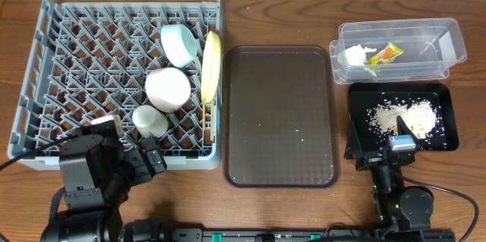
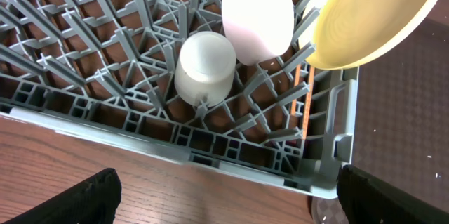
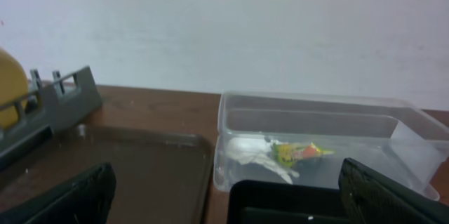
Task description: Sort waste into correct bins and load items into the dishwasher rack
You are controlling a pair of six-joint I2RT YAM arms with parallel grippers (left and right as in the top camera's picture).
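Observation:
The grey dishwasher rack (image 1: 91, 60) holds the light blue bowl (image 1: 180, 43), the yellow plate (image 1: 212, 61) on edge, the white bowl (image 1: 168, 89), the white cup (image 1: 149, 121) and the chopsticks (image 1: 207, 118). In the left wrist view the cup (image 2: 204, 66), white bowl (image 2: 257, 17) and plate (image 2: 368, 17) sit in the rack (image 2: 105, 41). My left gripper (image 1: 152, 162) (image 2: 228, 203) is open over the front part of the rack. The clear tub (image 1: 433, 45) (image 3: 316, 119) holds the wrapper (image 1: 387, 52) (image 3: 302, 152) and white paper (image 1: 357, 54) (image 3: 249, 150). Rice scraps (image 1: 402, 117) lie in the black tray (image 1: 357, 94) (image 3: 280, 203). My right gripper (image 1: 377, 149) (image 3: 228, 199) is open at that tray's near left corner.
A large brown serving tray (image 1: 281, 117) (image 3: 140, 175) lies between the rack and the two bins, with a few white crumbs on it. Both arm bases stand at the table's front edge.

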